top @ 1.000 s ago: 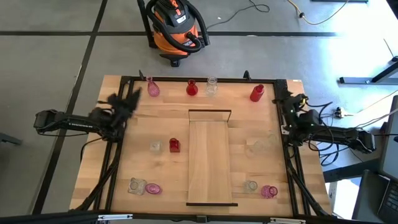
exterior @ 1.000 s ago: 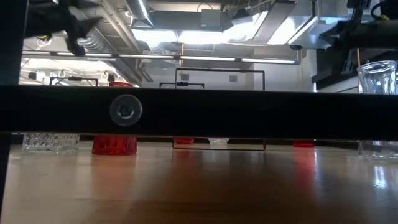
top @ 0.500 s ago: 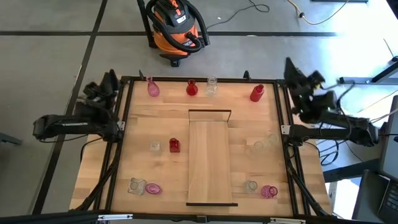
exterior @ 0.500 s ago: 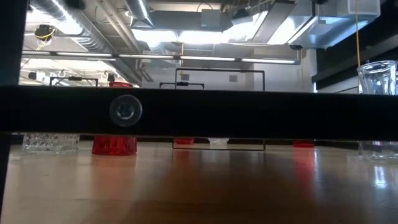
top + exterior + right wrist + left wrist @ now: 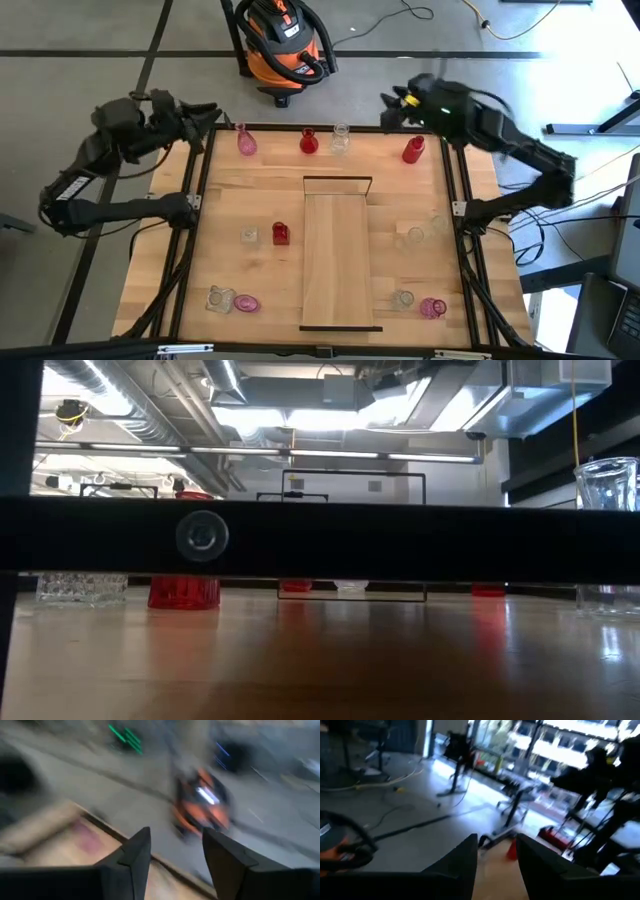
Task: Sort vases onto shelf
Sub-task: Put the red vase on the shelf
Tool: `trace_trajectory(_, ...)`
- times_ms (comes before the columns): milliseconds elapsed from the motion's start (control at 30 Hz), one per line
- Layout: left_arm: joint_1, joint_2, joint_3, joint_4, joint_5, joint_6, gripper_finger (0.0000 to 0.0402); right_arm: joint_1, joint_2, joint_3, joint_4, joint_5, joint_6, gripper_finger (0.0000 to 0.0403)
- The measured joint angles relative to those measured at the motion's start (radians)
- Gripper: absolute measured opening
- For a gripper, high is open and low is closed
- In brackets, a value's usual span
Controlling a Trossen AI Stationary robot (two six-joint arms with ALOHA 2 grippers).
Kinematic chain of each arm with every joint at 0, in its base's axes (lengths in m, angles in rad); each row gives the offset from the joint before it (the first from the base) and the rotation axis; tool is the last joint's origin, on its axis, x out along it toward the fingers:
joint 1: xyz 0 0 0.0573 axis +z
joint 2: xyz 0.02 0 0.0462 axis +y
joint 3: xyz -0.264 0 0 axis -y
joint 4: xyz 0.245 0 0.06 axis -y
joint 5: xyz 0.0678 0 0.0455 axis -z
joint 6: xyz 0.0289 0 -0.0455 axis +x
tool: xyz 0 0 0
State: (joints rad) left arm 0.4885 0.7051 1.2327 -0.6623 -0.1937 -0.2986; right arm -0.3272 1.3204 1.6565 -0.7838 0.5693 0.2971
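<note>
Small vases stand on their bases on the wooden table. Along the far edge are a pink vase [image 5: 245, 143], a red one [image 5: 308, 141], a clear one [image 5: 340, 138] and a red one [image 5: 413, 149]. Others stand left and right of the shelf [image 5: 340, 255], a pale plank lying mid-table with nothing on it. My left gripper [image 5: 210, 113] [image 5: 497, 840] hangs high over the far left corner, open and holding nothing. My right gripper [image 5: 390, 105] [image 5: 175, 835] hangs high over the far right edge, also open and holding nothing.
A black frame [image 5: 320, 128] rims the table. An orange shop vacuum [image 5: 282, 45] stands on the floor beyond the far edge. Near the front stand a clear vase [image 5: 221, 298], two pink vases [image 5: 247, 302] [image 5: 432, 307] and a clear vase [image 5: 403, 298]. The low view shows vases partly hidden [image 5: 184, 592] behind a black bar.
Both arms have risen from low beside the table's left and right edges. Each has unfolded and swung its gripper up and toward the far edge. The left gripper has gone to the far left corner, the right gripper above the far right red vase. No vase has moved.
</note>
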Motion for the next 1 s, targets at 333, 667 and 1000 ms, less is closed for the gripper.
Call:
trace_trajectory(333, 0.038, 0.041, 0.045, -0.166, 0.032, 0.015, 0.0129, -0.309, 0.200, 0.130, -0.539, -0.201, 0.225, 0.0184)
trace_trajectory(667, 0.038, 0.084, 0.045, -0.169, 0.131, 0.012, 0.0129, -0.515, 0.222, -0.127, -0.545, -0.402, 0.246, 0.0184)
trace_trajectory(1000, 0.037, 0.094, 0.045, -0.169, 0.141, -0.012, 0.0129, -0.551, 0.211, -0.371, -0.322, -0.471, 0.255, 0.0184)
